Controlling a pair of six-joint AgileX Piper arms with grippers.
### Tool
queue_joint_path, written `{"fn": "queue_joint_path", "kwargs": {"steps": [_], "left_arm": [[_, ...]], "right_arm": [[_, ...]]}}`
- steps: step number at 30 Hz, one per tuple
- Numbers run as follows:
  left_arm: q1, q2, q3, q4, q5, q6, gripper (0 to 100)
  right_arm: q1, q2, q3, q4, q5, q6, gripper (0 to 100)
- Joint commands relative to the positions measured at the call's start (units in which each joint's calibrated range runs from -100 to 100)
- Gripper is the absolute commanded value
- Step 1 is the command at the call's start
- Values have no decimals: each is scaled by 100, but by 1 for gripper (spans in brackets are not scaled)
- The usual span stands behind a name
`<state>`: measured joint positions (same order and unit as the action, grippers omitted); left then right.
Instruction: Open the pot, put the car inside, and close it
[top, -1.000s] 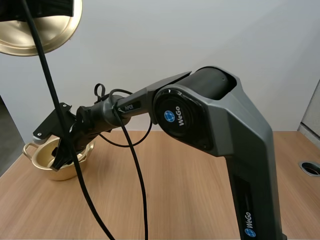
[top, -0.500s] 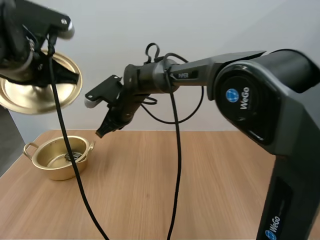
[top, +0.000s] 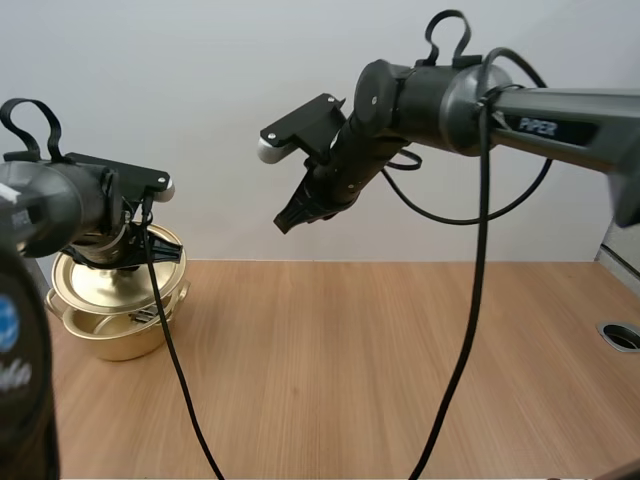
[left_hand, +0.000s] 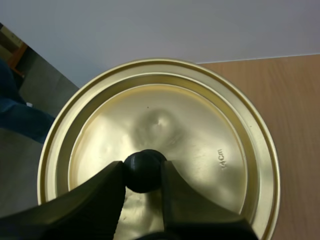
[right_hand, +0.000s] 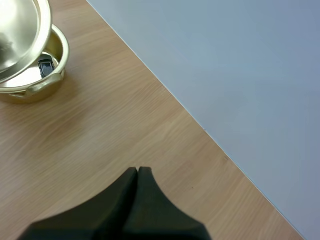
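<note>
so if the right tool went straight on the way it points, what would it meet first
Most likely bare table: the right tool, shut, aims at open wood, with the pot well off to the side. Depth is hard to judge.

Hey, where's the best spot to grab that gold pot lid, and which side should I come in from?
Grip the round black knob at the centre of the lid, coming at its top face along the knob's axis. The lid is a wide thin disc, so the knob is its only raised hold. The left hand pinches it that way, a finger on each side.
</note>
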<state>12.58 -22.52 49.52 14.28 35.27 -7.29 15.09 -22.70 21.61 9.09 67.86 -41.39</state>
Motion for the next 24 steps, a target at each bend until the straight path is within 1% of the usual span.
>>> {"fn": "queue_joint_path", "kwargs": {"steps": [1,3,5,8,11,17,20,24], "left_arm": [[270,559,6,15,-572,211,0],[428,816,6,15,-870,364,0],[497,1087,-64,-12,-886,437,0],[497,1437,-115,-151,-806,755,0],[497,1539,-115,-584,-1028,1038,0],[497,1549,-125,-1774,-1183,2024,0],[497,1563,-125,-2296,-1004,2361,0],[497,1563,-125,-3152,-722,2947,0]], "right_arm": [[-49,-404,60,-1,14,6,0],[-77,-589,144,-1,35,6,0],[-92,-739,208,-1,83,6,0],[-153,-904,295,-1,83,6,0],[-227,-946,295,10,83,6,0],[-271,-946,295,10,83,6,0],[-271,-946,295,10,98,6,0],[-271,-946,295,10,98,6,0]]}}
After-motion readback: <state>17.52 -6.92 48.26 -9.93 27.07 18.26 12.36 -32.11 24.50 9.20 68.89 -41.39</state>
